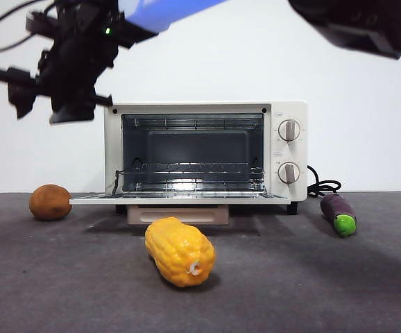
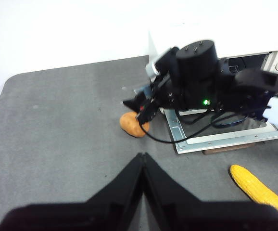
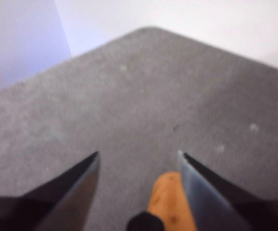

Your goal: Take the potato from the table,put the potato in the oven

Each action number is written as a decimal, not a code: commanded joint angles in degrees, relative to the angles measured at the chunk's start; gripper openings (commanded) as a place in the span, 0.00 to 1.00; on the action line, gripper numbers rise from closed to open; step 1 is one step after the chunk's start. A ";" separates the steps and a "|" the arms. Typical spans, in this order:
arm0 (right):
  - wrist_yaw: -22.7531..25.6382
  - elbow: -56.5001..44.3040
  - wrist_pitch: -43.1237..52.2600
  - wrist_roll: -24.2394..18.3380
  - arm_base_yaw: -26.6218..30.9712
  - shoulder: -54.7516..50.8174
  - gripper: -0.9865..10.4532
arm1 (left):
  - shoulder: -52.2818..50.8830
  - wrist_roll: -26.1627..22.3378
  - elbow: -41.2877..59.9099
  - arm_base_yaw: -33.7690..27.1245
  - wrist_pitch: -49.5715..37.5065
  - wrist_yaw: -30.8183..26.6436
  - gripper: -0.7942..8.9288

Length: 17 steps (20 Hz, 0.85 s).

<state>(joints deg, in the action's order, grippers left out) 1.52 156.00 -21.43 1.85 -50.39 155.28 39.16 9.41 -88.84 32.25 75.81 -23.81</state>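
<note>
The potato (image 1: 50,202) lies on the bench (image 1: 62,277) at about 9 o'clock from the oven (image 1: 204,156), just off the outer corner of the dropped door (image 1: 180,198), apart from it. The right claw (image 1: 69,76) hangs above it, near 12 o'clock from the potato, with clear air between. In its wrist view the jaws stand wide apart and hold nothing; the potato (image 3: 170,202) shows between them, nearer one jaw than the other. Its long axis looks roughly level, running left to right in the front view.

The left claw (image 2: 143,161) waits well back, jaws pressed together, empty. So the right arm is the nearer one.

Room is good: bare bench all round the potato except toward the door edge at 3 o'clock. The corn (image 1: 180,251) and eggplant (image 1: 339,214) lie well apart from it.
</note>
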 commanded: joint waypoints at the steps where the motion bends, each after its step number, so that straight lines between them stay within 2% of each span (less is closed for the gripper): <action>1: 0.07 -0.17 0.24 -0.35 -0.57 2.21 0.60 | -0.22 -1.03 -0.07 -0.20 -0.24 0.00 0.08; 10: 1.05 -0.20 -2.16 -0.35 -0.28 4.00 0.60 | -0.22 -1.68 -0.07 -0.20 -0.24 0.04 0.08; 13: 1.03 -0.31 -2.54 -0.39 -0.13 4.31 0.55 | -0.22 -1.88 -0.07 -0.20 -0.24 0.24 0.08; 17: -0.72 -0.31 -1.68 -0.39 0.15 4.72 0.55 | -0.22 -1.97 -0.07 -0.20 -0.24 0.24 0.08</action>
<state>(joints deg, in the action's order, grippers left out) 1.08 156.00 -23.94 1.65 -50.19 158.41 39.16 8.12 -88.84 32.25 75.81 -23.53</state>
